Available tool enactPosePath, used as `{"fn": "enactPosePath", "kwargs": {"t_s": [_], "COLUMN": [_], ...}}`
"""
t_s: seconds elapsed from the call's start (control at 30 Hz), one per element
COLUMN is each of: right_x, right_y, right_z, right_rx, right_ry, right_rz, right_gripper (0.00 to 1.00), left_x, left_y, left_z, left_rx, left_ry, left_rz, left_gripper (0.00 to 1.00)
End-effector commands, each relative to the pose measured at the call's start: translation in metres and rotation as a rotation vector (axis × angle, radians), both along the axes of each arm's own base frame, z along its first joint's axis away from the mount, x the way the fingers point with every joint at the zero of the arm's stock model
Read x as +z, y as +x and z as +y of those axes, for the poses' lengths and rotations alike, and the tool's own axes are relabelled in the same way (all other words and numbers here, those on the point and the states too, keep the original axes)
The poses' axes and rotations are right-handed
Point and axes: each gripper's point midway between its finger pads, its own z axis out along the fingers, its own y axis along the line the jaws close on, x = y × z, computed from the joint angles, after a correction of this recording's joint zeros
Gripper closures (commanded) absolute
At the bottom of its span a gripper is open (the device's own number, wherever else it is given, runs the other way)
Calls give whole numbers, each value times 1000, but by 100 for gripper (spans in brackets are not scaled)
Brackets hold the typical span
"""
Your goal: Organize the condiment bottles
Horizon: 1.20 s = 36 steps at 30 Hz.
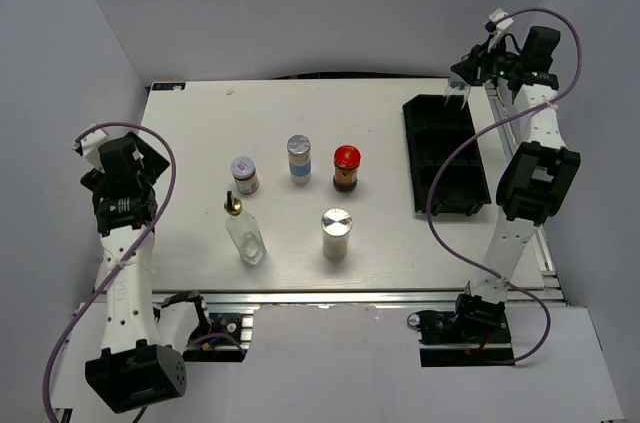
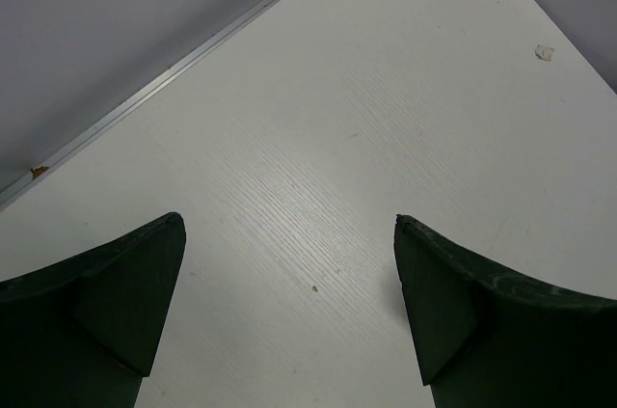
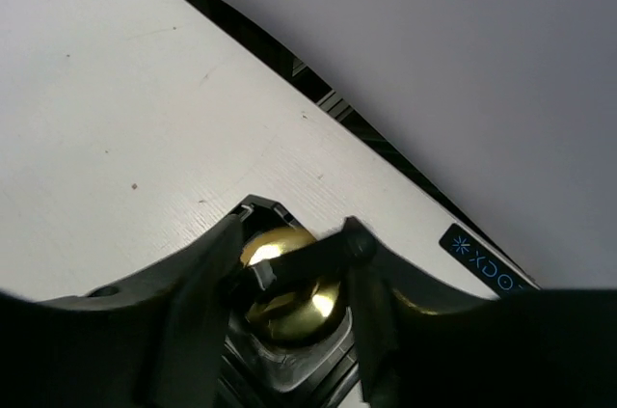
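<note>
My right gripper (image 1: 462,83) hangs over the far end of the black tray (image 1: 445,158), opening around a clear glass bottle (image 1: 457,95). In the right wrist view its gold pourer top (image 3: 289,302) sits between the fingers of the right gripper (image 3: 294,225), above the tray's corner compartment. On the table stand the other glass bottle (image 1: 243,233), a red-and-white-lidded jar (image 1: 245,175), a blue-labelled shaker (image 1: 299,159), a red-lidded dark jar (image 1: 346,168) and a silver-capped white shaker (image 1: 336,234). My left gripper (image 2: 289,220) is open over bare table at the left, holding nothing.
The tray's nearer compartments (image 1: 452,193) look unfilled. The table's left edge (image 2: 145,99) runs close beside my left gripper. A blue-printed label (image 3: 487,268) lies on the table just beyond the tray corner, near the far edge.
</note>
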Motion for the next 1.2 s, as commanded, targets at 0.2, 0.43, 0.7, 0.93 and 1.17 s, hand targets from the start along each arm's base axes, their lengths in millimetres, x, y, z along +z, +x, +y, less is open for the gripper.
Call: {"fn": "enactPosePath", "kwargs": {"t_s": [0.2, 0.43, 0.7, 0.93, 1.17], "right_x": [43, 71, 123, 163, 153], "right_y": [-5, -14, -42, -91, -194], "right_z": [-7, -6, -7, 37, 192], "right_rx": [-47, -71, -122, -38, 301], "right_ry": [-42, -41, -67, -57, -85], "right_rz": [-137, -183, -261, -260, -284], "right_gripper": [15, 10, 11, 11, 11], "left_x": [21, 32, 38, 30, 16], "left_y": [7, 0, -7, -8, 5], "left_z": [-6, -6, -3, -2, -16], "left_rx": [-36, -24, 13, 46, -76], "left_ry": [-10, -7, -11, -37, -56], "left_rz": [-45, -52, -76, -81, -14], "left_gripper": [2, 2, 2, 2, 2]}}
